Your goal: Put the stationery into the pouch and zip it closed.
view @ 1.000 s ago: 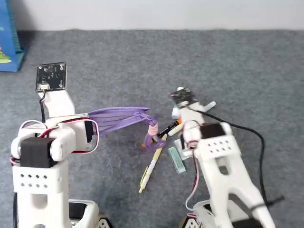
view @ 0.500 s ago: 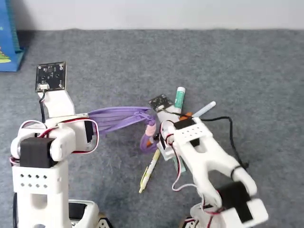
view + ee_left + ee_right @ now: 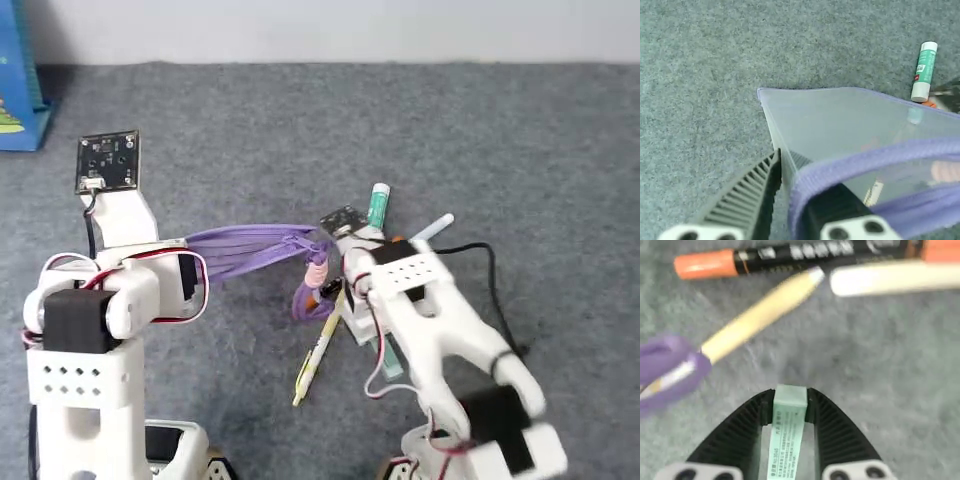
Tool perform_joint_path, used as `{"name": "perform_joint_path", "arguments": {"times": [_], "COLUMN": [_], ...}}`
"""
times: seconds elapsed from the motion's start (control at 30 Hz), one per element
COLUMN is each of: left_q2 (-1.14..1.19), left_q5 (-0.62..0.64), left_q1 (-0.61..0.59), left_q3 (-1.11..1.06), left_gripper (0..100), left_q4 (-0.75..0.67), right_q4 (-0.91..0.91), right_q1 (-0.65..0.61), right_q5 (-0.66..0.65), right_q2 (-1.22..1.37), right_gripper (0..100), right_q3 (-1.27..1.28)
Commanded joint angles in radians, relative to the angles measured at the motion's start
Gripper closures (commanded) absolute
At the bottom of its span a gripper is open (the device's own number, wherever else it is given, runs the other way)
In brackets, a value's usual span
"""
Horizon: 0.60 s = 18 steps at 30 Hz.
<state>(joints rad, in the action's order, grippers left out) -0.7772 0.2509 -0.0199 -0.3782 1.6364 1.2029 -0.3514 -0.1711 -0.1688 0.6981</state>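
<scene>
The clear purple-trimmed pouch (image 3: 245, 248) hangs off the mat, with my left gripper (image 3: 785, 165) shut on its closed end (image 3: 850, 125). Its zipper loop (image 3: 308, 300) droops onto the stationery pile. Over that pile my right gripper (image 3: 790, 397) is low, its jaws pressed on both sides of a mint-green eraser (image 3: 786, 435), whose other end pokes out under the arm (image 3: 392, 362). Just past the fingertips lie an orange-capped black marker (image 3: 790, 257), a yellow pencil (image 3: 760, 315) and a white pen (image 3: 895, 277). A green glue stick (image 3: 378, 205) lies farther back.
A blue box (image 3: 18, 90) stands at the back left corner against the white wall. The right arm's black cable (image 3: 500, 290) loops over the grey carpet to the right. Open carpet stretches behind and to the right of the pile.
The right arm swung left and dropped onto the pile, uncovering the glue stick, and its jaws now sit around the green eraser. The left arm and pouch stayed put.
</scene>
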Motion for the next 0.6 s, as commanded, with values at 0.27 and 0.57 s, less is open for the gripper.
{"name": "perform_joint_path", "arguments": {"times": [0.27,0.57], "left_q2": [0.005,0.005], "left_q5": [0.015,0.015], "left_q1": [0.009,0.005], "left_q3": [0.021,0.019], "left_gripper": [99,99], "left_q4": [-0.002,0.002], "right_q4": [0.171,-0.151], "right_q1": [0.088,-0.119], "right_q5": [0.146,0.239], "right_q2": [-0.624,-1.081], "right_gripper": [99.0,99.1], "right_q3": [-0.041,0.115]}}
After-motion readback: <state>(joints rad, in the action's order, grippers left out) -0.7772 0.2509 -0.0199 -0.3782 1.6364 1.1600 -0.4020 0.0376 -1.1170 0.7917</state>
